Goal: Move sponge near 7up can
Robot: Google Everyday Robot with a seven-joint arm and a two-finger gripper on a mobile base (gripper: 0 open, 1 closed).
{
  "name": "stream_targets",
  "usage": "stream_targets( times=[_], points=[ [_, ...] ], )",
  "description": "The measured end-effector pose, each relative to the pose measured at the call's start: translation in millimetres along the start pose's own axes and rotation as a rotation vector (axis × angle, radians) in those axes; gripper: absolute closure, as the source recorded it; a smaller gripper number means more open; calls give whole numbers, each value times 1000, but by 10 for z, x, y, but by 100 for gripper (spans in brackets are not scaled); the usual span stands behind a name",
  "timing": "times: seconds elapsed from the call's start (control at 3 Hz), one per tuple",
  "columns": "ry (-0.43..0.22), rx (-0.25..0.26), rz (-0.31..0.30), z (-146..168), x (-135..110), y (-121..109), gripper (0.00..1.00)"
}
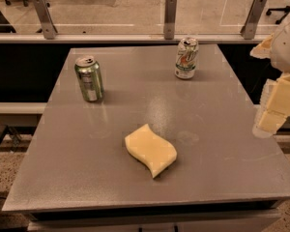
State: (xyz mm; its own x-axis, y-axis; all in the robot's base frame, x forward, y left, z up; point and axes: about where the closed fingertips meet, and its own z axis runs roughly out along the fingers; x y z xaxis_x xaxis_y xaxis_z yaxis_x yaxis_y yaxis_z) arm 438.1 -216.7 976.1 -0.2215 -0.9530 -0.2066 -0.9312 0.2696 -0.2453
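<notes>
1. The table is broad and flat. Bare surface runs from its middle to the back right, so there is open room for the move.
2. The gripper hangs beyond the table's right edge, well apart from the sponge. I cannot tell how far open it is, but the sponge is not in it.
3. The sponge lies flat at centre-front. It is probably light, soft and squashy, best pinched across its narrow wavy sides.
4. The 7up can stands upright at back right and likely tips easily.
5. The green can stands at back left, clear of the path.
</notes>
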Motion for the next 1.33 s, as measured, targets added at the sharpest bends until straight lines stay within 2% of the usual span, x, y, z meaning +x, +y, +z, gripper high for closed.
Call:
stream_targets(
  times=[0.33, 1.0, 1.33],
  points=[
    [-1, 2, 0, -4, -5, -1, 0],
    [-75, -33, -67, 221, -486, 250, 0],
    [-113, -69, -109, 481, -754, 441, 0]
  ],
)
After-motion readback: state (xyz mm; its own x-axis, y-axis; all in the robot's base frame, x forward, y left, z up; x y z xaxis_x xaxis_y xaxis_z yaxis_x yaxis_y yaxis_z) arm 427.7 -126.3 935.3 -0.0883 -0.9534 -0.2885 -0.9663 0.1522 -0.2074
